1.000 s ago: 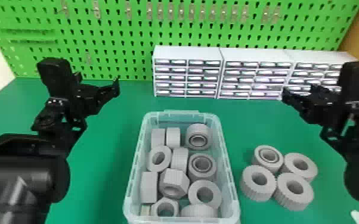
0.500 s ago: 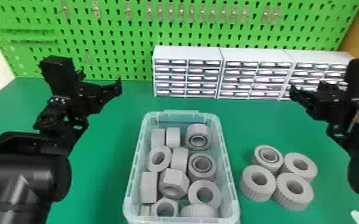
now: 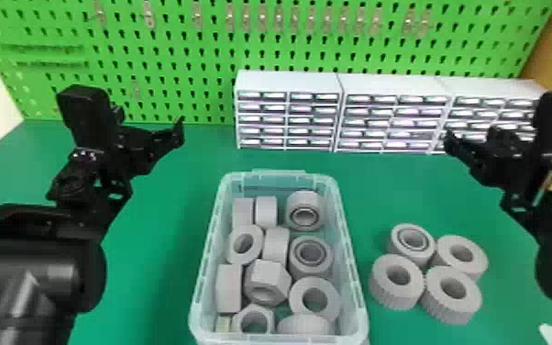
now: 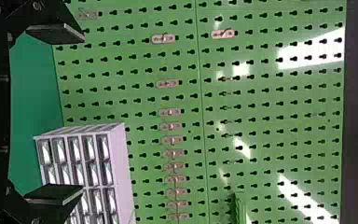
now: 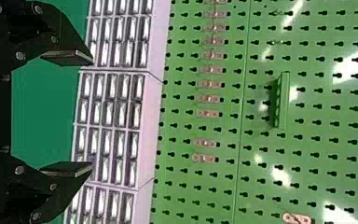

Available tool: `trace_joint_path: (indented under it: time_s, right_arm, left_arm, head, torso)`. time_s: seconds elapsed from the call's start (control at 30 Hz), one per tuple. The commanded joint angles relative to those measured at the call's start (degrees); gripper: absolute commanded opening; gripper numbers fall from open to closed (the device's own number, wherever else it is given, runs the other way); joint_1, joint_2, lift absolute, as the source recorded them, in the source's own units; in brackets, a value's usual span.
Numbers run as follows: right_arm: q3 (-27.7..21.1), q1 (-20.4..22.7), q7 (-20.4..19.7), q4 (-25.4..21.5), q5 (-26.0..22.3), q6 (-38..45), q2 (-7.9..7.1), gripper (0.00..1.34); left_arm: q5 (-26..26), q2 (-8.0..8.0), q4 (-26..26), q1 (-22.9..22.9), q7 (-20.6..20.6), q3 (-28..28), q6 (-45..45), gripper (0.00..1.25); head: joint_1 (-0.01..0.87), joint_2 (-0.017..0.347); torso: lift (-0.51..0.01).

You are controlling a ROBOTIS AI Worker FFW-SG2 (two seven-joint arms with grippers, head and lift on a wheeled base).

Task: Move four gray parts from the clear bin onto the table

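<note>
Four gray parts (image 3: 396,298) lie beside the clear bin (image 3: 279,174), so presumably we hold left gripper (image 4: 83,114) and right gripper (image 5: 92,113) off it, empty, open.

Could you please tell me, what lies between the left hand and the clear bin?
No object lies there: between the left hand and the clear bin, the head view shows a bare stretch of green table.

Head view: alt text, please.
Four round gray parts with central holes sit close together on the green table, right of a clear plastic bin holding more gray parts. The black left gripper and black right gripper hang open and empty on either side.
</note>
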Motion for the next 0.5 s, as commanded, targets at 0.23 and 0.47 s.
trace_joint_path:
  time_s: [0.23,0.47]
  right_arm:
    - [1.4,-1.8,0.0,0.6,0.1,0.0,-0.17,0.87]
    - [2.5,-2.5,0.0,0.9,-1.0,0.0,-0.34,0.87]
  left_arm:
    - [-0.6,-0.1,-0.2,-0.4,0.0,-0.1,0.0,1.11]
    - [-1.7,-0.1,-1.5,-0.3,0.0,0.8,0.1,1.11]
  head:
    - [0.686,0.026]
    - [0.686,0.026]
  torso:
    - [-0.05]
    - [-0.05]
